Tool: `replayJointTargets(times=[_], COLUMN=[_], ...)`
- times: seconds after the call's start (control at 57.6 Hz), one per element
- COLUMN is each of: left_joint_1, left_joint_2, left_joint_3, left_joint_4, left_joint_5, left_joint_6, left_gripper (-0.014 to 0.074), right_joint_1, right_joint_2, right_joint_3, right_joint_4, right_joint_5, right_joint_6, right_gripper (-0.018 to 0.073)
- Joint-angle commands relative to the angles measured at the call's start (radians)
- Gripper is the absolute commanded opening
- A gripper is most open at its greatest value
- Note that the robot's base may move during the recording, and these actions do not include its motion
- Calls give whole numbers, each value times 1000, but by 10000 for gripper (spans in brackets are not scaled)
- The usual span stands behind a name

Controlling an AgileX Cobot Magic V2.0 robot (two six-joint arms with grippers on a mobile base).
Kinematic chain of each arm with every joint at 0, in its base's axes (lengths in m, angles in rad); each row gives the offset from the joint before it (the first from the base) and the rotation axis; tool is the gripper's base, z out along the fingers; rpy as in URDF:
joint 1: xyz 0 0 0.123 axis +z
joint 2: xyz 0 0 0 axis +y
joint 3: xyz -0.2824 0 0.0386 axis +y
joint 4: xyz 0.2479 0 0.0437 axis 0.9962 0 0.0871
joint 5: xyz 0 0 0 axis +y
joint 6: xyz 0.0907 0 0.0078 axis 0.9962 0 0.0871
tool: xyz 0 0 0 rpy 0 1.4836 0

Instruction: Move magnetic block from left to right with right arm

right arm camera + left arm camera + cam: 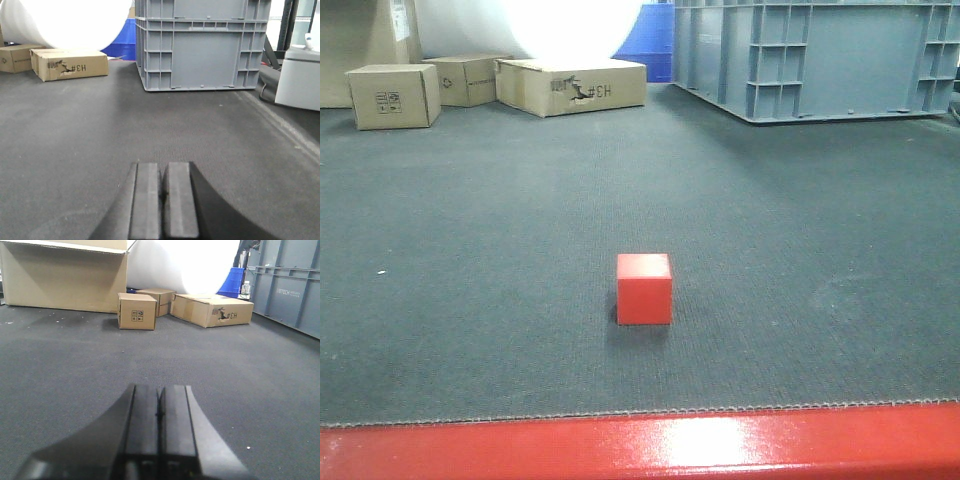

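Note:
The magnetic block, a small plain red cube, rests on the dark grey carpet near the middle of the front view, just behind the red front edge. It shows in neither wrist view. My left gripper is shut, its two black fingers pressed together above bare carpet with nothing between them. My right gripper is likewise shut and empty, well above the carpet. Neither gripper appears in the front view.
Tan cardboard boxes stand at the back left, with a large one farther left. A big grey plastic crate fills the back right, a blue bin beside it. A red strip edges the front.

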Motion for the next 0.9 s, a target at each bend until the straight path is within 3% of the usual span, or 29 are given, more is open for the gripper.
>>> replayJointTargets(times=[0.0,0.885], left_joint_1=[-5,-5], left_joint_2=[-9,-9], left_joint_3=[9,9], left_joint_4=[-5,-5], left_joint_5=[-91,-91], left_joint_6=[2,2], left_gripper=[-126,-126], right_joint_1=[-7,-7], right_joint_2=[-24,-77], right_joint_3=[-1,21], right_joint_4=[-13,-14], right_joint_5=[-102,-79], right_joint_6=[-6,-6], right_gripper=[67,67])
